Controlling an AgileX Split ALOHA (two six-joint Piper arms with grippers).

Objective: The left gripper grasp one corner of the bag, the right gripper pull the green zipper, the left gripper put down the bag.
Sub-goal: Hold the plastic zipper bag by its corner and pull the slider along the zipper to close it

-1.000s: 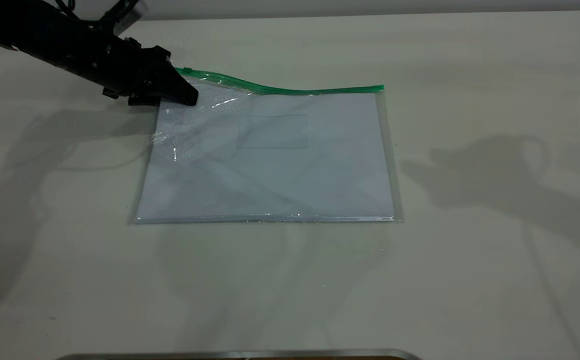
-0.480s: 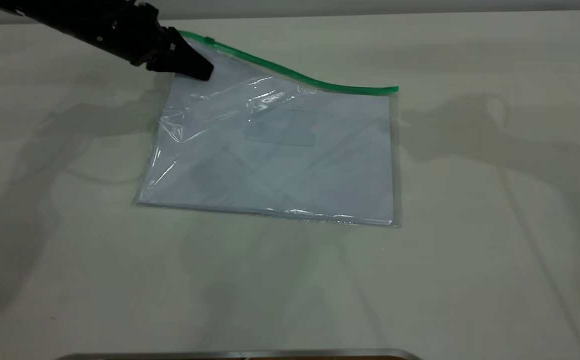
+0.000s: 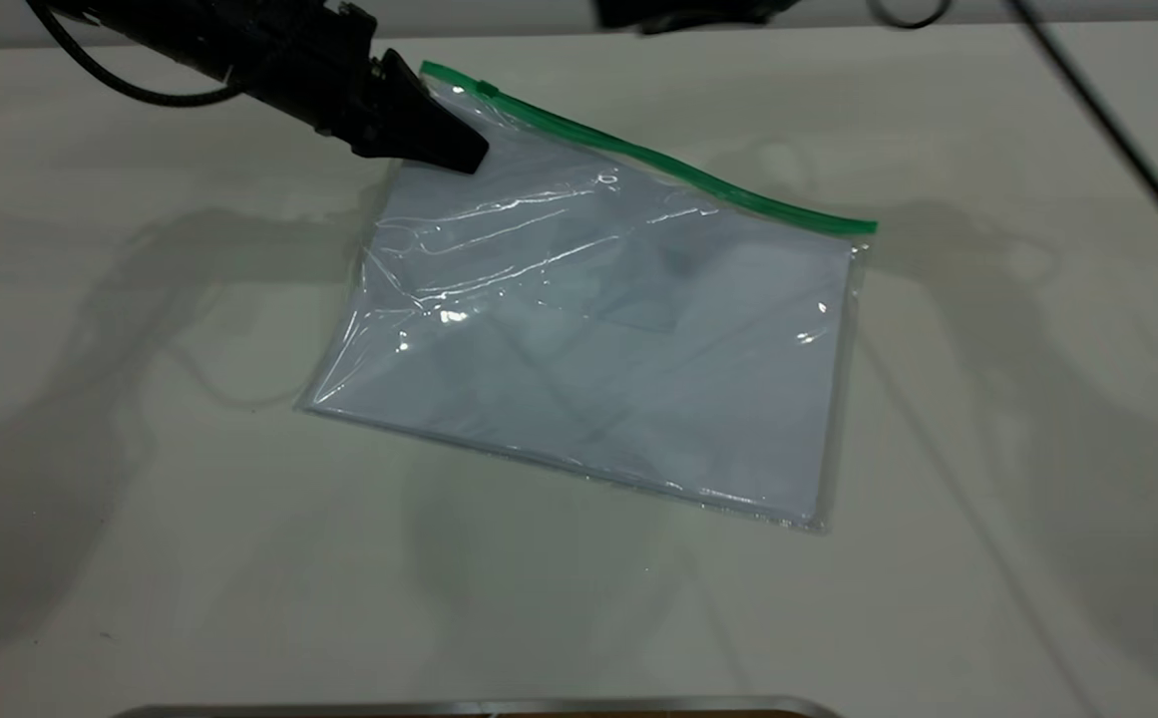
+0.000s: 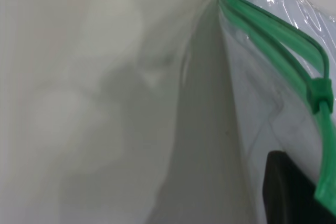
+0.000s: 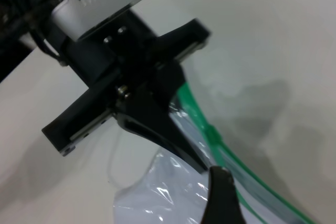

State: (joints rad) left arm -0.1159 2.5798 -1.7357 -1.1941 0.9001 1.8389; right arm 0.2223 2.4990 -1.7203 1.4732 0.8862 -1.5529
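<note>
Bag [image 3: 608,329] corner lifted by left gripper [image 3: 454,150], zipper not pulled yet.
I've got the left claw clenched on the far-left corner [image 3: 439,95], raised; near edge rests on table [image 3: 140,548]. Right gripper [image 5: 223,195] is just beside the green zipper [image 3: 658,160] near its slider [image 3: 487,88]; fingers, can't tell. Next I must pinch the slider and pull right.

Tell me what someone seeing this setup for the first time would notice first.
Most striking is the left gripper, shut on the bag's far left corner and holding it off the table while the near edge rests on it. Next comes the green zipper along the bag's far edge, its slider tab close to the held corner. The right gripper hovers close by that end.
</note>
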